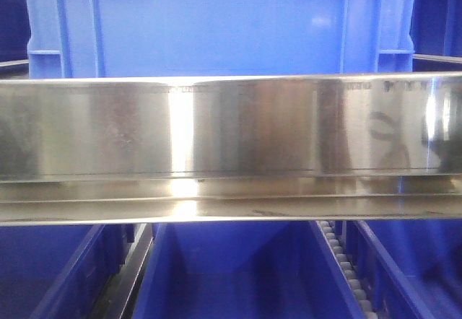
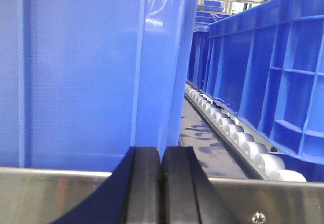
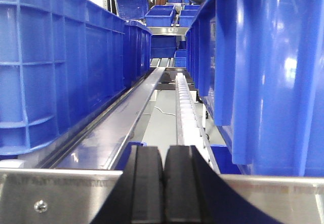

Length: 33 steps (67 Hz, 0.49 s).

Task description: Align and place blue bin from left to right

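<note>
The blue bin is a large bright crate with ribbed corners, standing just behind a steel rail and spanning most of the front view. In the left wrist view its smooth wall fills the left half, and my left gripper is shut and empty right below its corner rib. In the right wrist view the bin towers at the right. My right gripper is shut on nothing, beside the bin's left edge and over the rail.
A ribbed blue crate stands to the right of a white roller track. Another crate lines the left of the lane, with rollers down the middle. Small bins sit on far shelves. Darker bins lie below the rail.
</note>
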### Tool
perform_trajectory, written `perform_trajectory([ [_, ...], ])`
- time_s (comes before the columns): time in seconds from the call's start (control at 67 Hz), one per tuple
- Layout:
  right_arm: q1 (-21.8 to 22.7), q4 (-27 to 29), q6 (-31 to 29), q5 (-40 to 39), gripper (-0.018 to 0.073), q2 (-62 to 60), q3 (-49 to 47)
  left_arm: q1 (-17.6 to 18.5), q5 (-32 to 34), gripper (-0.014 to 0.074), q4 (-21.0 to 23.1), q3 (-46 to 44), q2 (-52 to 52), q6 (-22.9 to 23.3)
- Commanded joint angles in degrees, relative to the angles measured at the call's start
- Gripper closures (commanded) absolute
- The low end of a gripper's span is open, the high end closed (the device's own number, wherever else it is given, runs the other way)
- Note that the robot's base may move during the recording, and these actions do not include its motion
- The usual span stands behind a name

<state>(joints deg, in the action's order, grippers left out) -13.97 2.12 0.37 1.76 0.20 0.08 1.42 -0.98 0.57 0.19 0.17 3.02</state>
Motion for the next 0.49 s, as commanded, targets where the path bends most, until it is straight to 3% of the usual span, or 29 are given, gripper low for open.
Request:
perform_trajectory([
  [0.0,0.17,-0.42,-0.37,-1.35,0.0639,-0.2,-0.08,-0.14,0.98,0.0707,0.43,-0.19,-0.17,-0.09],
  [0.478,0.17,-0.42,-0.37,-1.35,0.0639,-0.2,-0.08,-0.14,0.98,0.0707,0.43,-0.19,-0.17,-0.09],
])
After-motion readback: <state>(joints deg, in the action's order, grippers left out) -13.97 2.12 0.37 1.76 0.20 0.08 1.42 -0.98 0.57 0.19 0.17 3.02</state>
